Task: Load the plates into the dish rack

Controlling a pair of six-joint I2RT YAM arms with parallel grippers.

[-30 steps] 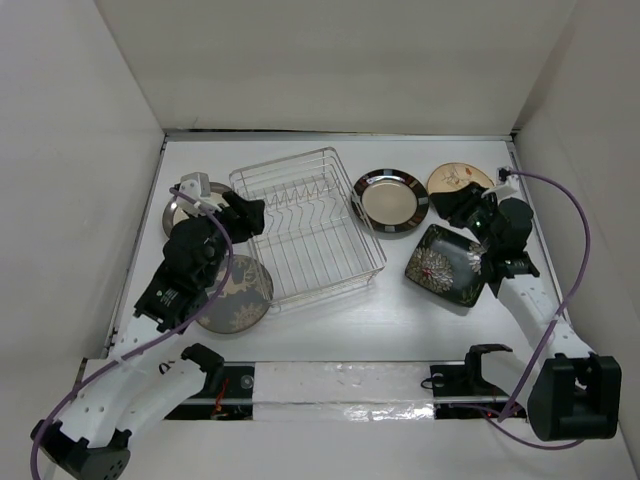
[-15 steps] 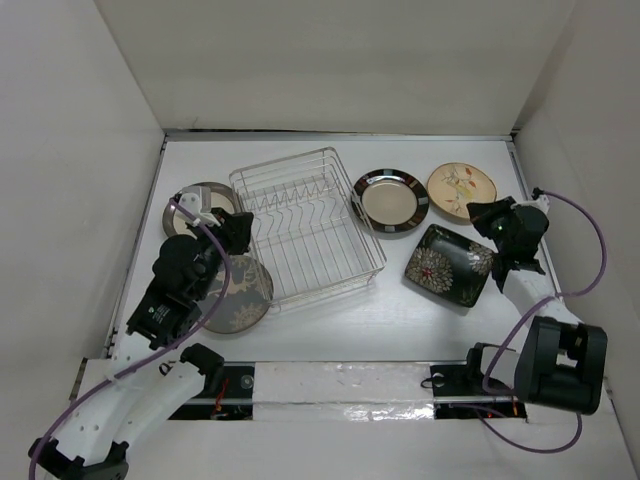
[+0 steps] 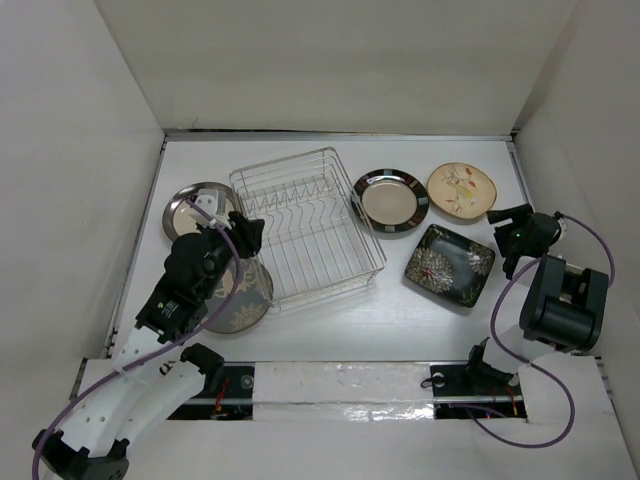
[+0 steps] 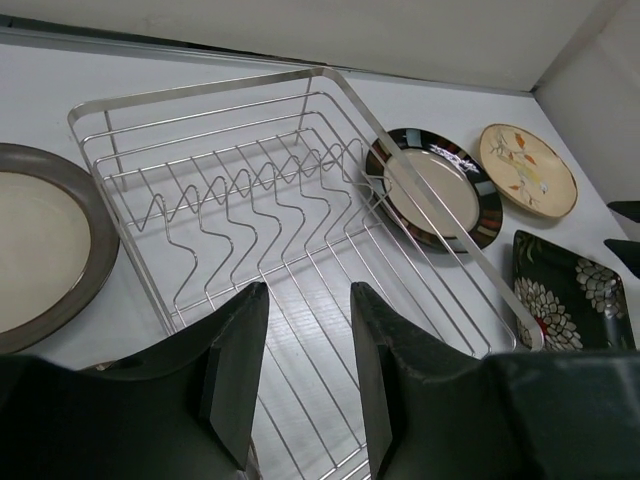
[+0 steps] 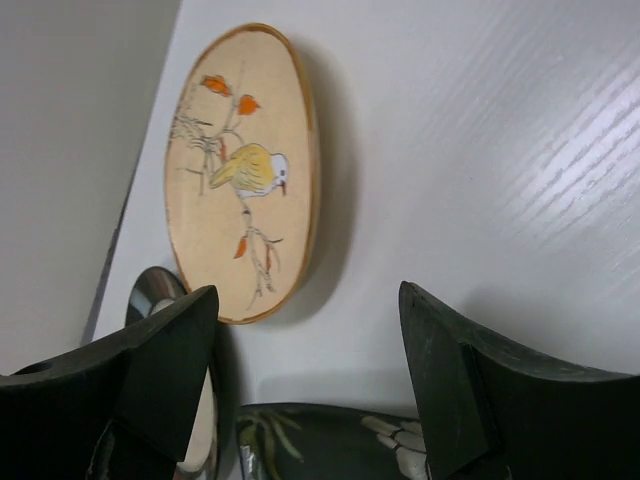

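The silver wire dish rack (image 3: 283,165) stands mid-table with nothing in it. One dark-rimmed plate (image 3: 190,205) lies left of it, another (image 3: 391,200) right of it. The tan plate (image 3: 461,189) lies at the far right and the black floral plate (image 3: 450,265) in front of it. The grey plate (image 3: 240,295) lies partly under my left arm. My left gripper (image 3: 250,232) is open and empty at the rack's left side; its wrist view looks across the rack (image 4: 200,90). My right gripper (image 3: 508,222) is open and empty between the tan plate (image 5: 240,170) and the floral plate (image 5: 330,440).
White walls close in the table on the left, back and right. The right arm is folded back near the right wall. A taped strip runs along the table's near edge (image 3: 340,385).
The right arm has pulled back to the right and folded up, and its gripper has left the tan plate. The left gripper has shifted slightly nearer along the rack's left side.
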